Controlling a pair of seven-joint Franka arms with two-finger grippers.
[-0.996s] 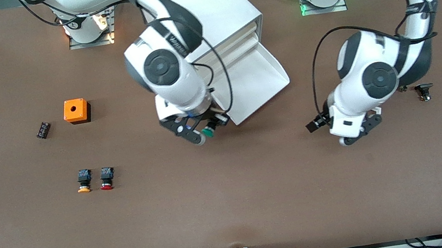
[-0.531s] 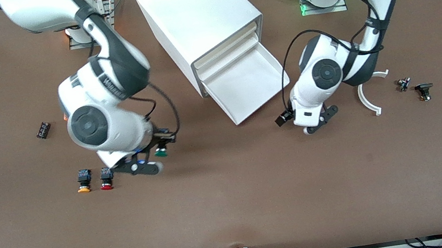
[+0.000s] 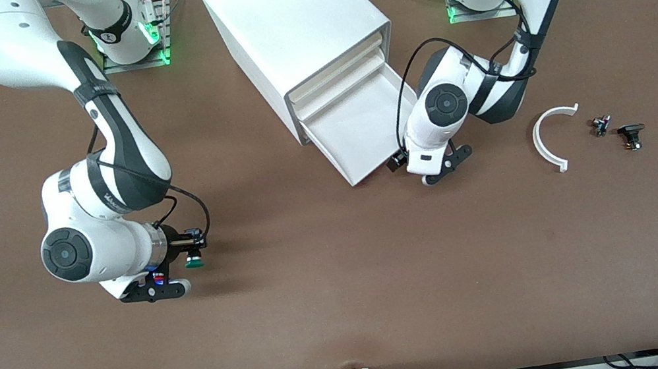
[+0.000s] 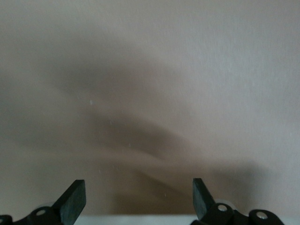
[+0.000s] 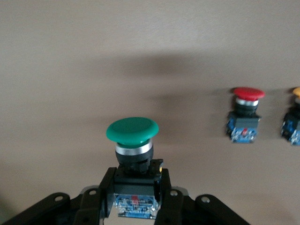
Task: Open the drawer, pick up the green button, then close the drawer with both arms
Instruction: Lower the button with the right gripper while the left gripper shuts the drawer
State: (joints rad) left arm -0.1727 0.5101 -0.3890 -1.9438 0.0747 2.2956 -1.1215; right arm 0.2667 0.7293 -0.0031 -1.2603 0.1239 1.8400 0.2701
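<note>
My right gripper (image 3: 183, 249) is shut on the black-and-blue body of the green-capped button (image 3: 193, 261), well above the table toward the right arm's end. In the right wrist view the button (image 5: 132, 130) stands cap-up between the fingers of the right gripper (image 5: 135, 190). The lowest drawer (image 3: 360, 129) of the white cabinet (image 3: 295, 23) is pulled out and looks empty. My left gripper (image 3: 435, 172) is open and empty, close to the drawer's front corner at the left arm's end. The left wrist view shows the left gripper (image 4: 136, 201) wide open before a blurred pale surface.
The red-capped button (image 5: 246, 110) and the orange-capped one (image 5: 294, 117) stand on the table beside the held button; the right arm hides them in the front view. A white curved piece (image 3: 545, 138) and two small dark parts (image 3: 600, 124) (image 3: 630, 134) lie toward the left arm's end.
My right arm carried the green button from the drawer's front toward the right arm's end, next to the other buttons. My left gripper moved in to the open drawer's front corner.
</note>
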